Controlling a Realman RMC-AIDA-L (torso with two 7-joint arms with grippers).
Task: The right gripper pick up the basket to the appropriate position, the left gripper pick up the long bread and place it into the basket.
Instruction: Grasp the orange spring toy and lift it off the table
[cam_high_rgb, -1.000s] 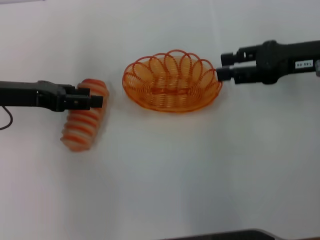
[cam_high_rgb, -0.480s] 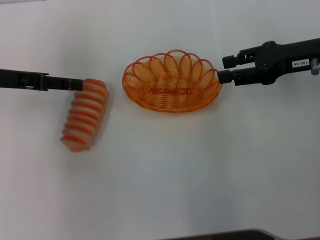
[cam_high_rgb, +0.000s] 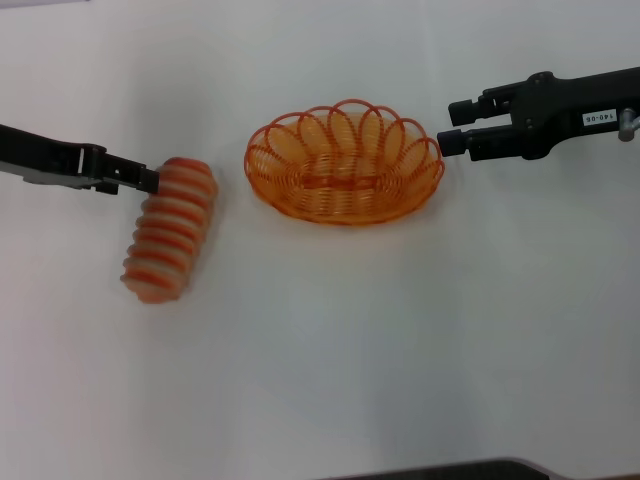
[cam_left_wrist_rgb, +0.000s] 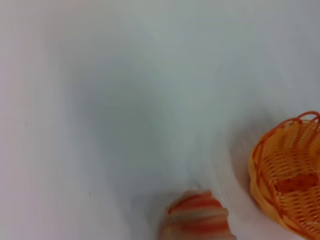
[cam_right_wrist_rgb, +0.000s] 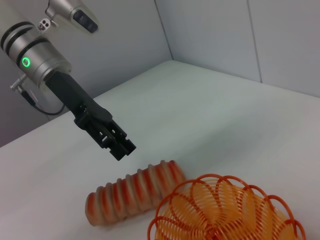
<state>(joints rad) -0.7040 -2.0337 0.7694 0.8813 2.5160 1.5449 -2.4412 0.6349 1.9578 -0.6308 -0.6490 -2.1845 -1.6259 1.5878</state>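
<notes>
The orange wire basket (cam_high_rgb: 345, 165) sits on the white table, mid-back. The striped long bread (cam_high_rgb: 170, 230) lies to its left, tilted, apart from it. My left gripper (cam_high_rgb: 150, 181) is seen edge-on in the head view, at the bread's far end. In the right wrist view it (cam_right_wrist_rgb: 120, 146) hovers open and empty just above the bread (cam_right_wrist_rgb: 132, 192). My right gripper (cam_high_rgb: 452, 126) is open and empty beside the basket's right rim, its lower finger close to the rim. The left wrist view shows the bread's end (cam_left_wrist_rgb: 197, 220) and part of the basket (cam_left_wrist_rgb: 290, 185).
The white table (cam_high_rgb: 400, 330) spreads bare in front of the basket and bread. A dark edge (cam_high_rgb: 450, 470) shows at the near side. Grey wall panels (cam_right_wrist_rgb: 225, 30) stand behind the table.
My left gripper has pulled back from over the bread to its far end and turned edge-on. My right gripper has shifted slightly beside the basket rim. Basket and bread have not moved.
</notes>
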